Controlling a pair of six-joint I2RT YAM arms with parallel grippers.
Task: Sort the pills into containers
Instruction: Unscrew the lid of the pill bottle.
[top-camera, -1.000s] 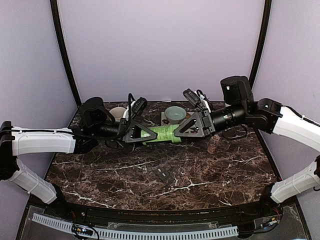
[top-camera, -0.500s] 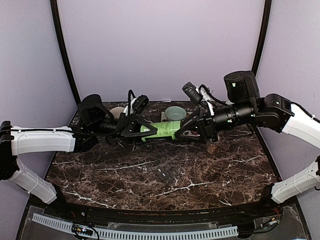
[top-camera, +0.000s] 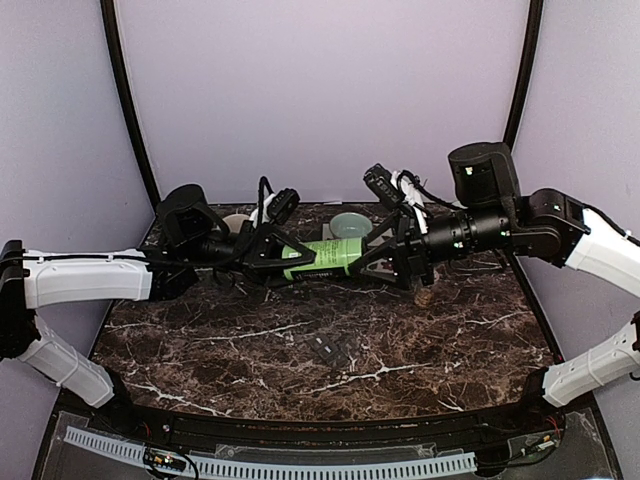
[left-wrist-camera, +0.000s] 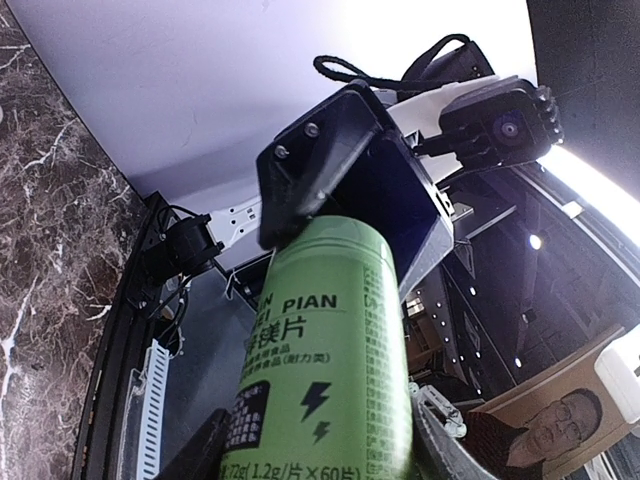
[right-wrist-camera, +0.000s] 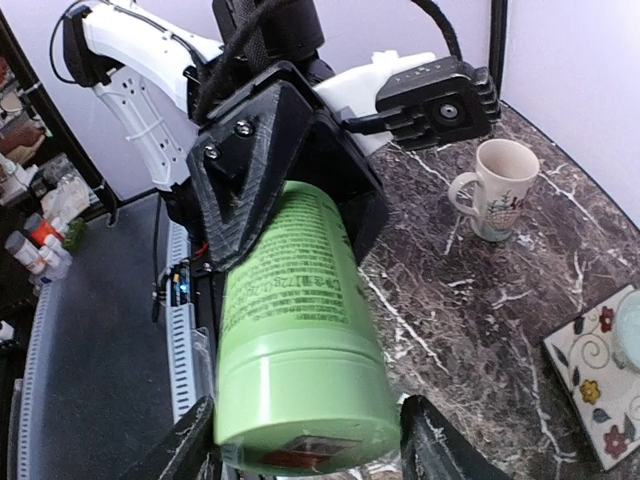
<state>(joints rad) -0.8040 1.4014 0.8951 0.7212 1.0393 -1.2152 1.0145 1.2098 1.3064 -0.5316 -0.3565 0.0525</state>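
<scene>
Pinching the green bottle (top-camera: 325, 258) still — left tool (top-camera: 297, 262); right tool (top-camera: 368, 262) rolled further over, grip unclear.

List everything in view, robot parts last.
green bottle: 1, light green, held level above the table between both grippers
mug: 1, cream, far left of table
bowl: 1, pale green, far centre, on the tile
tile: 1, white with flowers, under the bowl
container strip: 1, dark grey, table centre
small brown item: 1, brown, on the table below the right gripper; too small to identify
table: 1, dark marble
left gripper: 1, black, shut on the bottle's base end
right gripper: 1, black, fingers flank the cap end; grip unclear
</scene>
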